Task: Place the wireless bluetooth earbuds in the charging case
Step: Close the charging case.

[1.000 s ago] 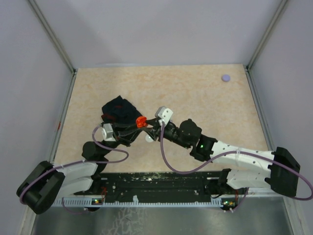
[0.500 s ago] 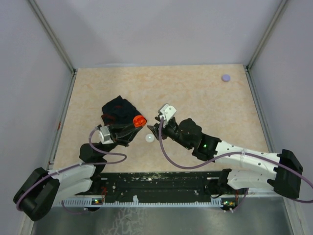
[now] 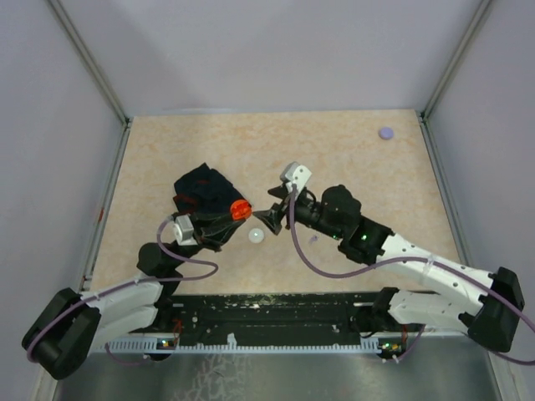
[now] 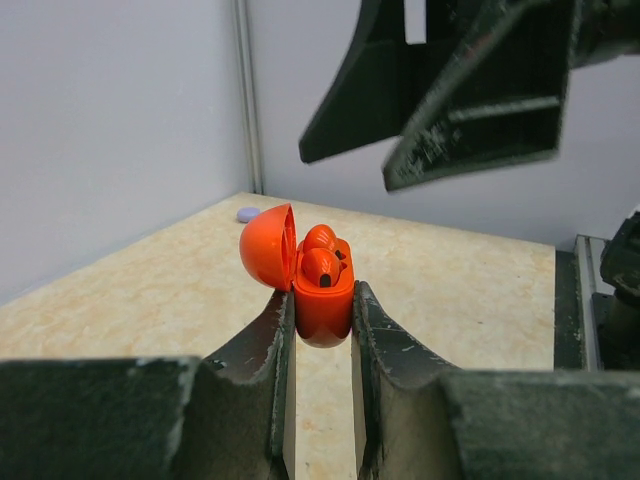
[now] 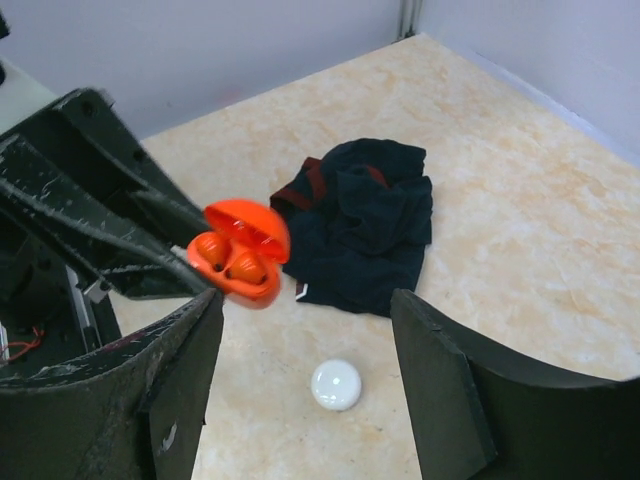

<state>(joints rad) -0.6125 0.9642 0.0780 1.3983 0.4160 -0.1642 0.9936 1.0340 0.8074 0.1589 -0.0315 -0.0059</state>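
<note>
My left gripper [image 4: 322, 325] is shut on the body of an orange-red charging case [image 4: 322, 298], held above the table with its lid [image 4: 267, 247] hinged open. Two red earbuds [image 4: 320, 262] sit in its wells. The case also shows in the top view [image 3: 239, 209] and in the right wrist view [image 5: 240, 268], where both earbuds [image 5: 230, 262] are seen seated. My right gripper [image 5: 305, 302] is open and empty, just right of the case and apart from it; it also shows in the top view [image 3: 271, 217]. Its fingers [image 4: 470, 90] hang above the case in the left wrist view.
A dark crumpled cloth [image 3: 201, 188] lies behind the left gripper. A white round disc [image 3: 255, 237] lies on the table below the right gripper, also in the right wrist view [image 5: 335, 385]. A lavender disc [image 3: 385, 132] lies at the far right corner.
My right gripper has drawn back to the right, away from the case it was touching a second ago. The white disc still shows. The left gripper still holds the case.
</note>
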